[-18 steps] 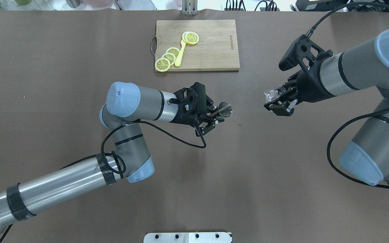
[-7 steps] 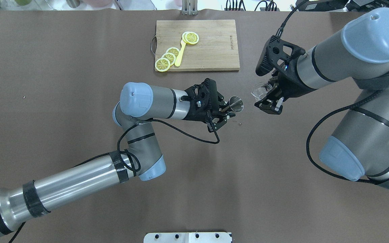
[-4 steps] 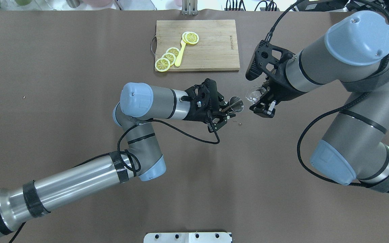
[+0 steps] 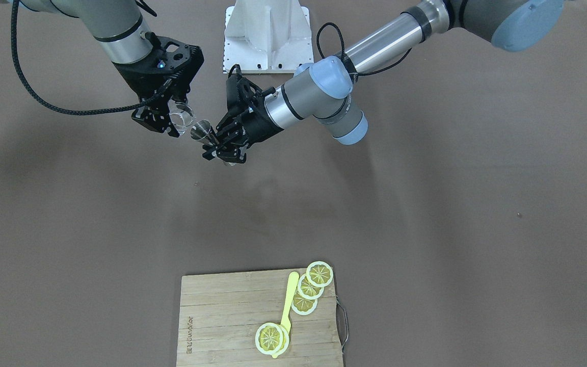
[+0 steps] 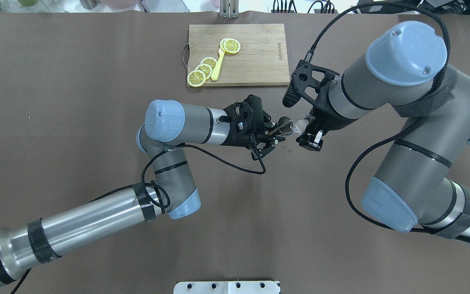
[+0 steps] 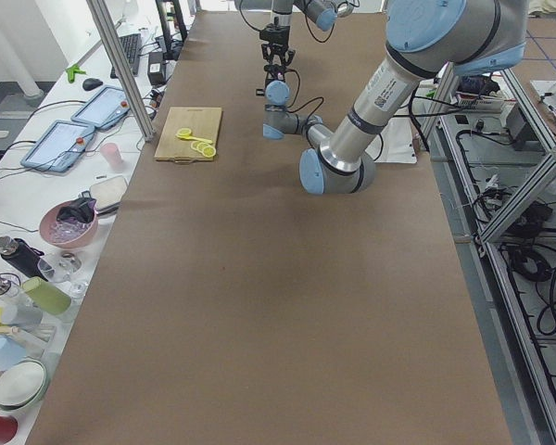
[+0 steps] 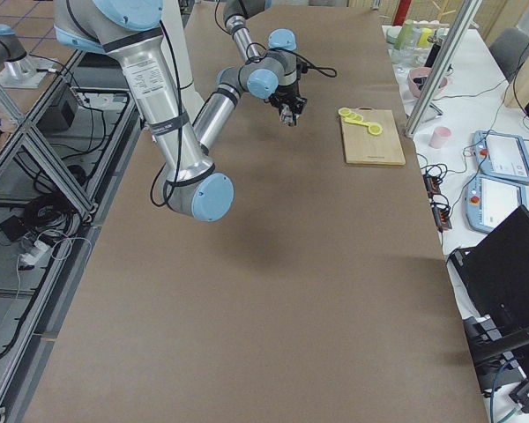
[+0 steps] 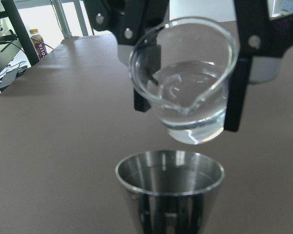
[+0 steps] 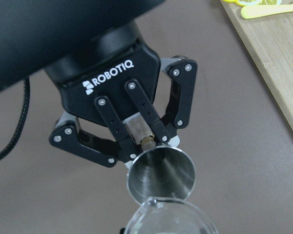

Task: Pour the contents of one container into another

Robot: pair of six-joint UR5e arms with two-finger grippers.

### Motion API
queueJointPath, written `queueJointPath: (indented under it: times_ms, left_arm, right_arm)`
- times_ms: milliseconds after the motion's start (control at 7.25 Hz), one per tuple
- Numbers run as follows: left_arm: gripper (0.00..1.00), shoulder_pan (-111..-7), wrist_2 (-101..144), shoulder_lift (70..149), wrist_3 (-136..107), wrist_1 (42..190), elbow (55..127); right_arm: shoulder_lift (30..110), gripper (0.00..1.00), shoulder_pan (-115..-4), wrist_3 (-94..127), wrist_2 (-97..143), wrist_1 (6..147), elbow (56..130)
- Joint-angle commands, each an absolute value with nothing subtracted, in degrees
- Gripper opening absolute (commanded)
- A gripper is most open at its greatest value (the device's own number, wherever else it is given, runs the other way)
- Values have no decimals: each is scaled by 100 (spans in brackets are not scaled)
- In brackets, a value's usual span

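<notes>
My left gripper (image 5: 271, 134) is shut on the stem of a small steel cup (image 5: 285, 125), which it holds above the table with its mouth up. A clear glass beaker (image 5: 301, 122) with clear liquid in it hangs in my right gripper (image 5: 306, 131), which is shut on it. In the left wrist view the beaker (image 8: 190, 92) hangs just above and behind the steel cup (image 8: 170, 185), spout toward the cup. No stream of liquid shows. The front-facing view shows the beaker (image 4: 182, 117) touching or nearly touching the cup's rim (image 4: 202, 129).
A wooden cutting board (image 5: 255, 57) lies at the far middle of the table with lemon slices (image 5: 201, 70) and a yellow spoon (image 5: 218, 65) on it. A small crumb (image 5: 289, 149) lies on the brown table below the grippers.
The right arm has carried the beaker leftward until it reached the steel cup. The left arm first shifted right with the cup, then held still.
</notes>
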State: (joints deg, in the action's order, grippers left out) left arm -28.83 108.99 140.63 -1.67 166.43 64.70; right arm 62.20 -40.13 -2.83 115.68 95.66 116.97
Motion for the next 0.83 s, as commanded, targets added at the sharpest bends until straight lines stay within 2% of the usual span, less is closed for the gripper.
queueJointPath:
  times_ms: [0, 690]
  left_arm:
    - [0, -2883, 10898, 14063, -158, 16664, 6478]
    - [0, -2874, 10838, 14054, -158, 16673, 6504]
  right_arm:
    - [6048, 0, -3999, -429, 11549, 10008, 11707]
    - [5644, 0, -3929, -816, 11294, 10931, 11698]
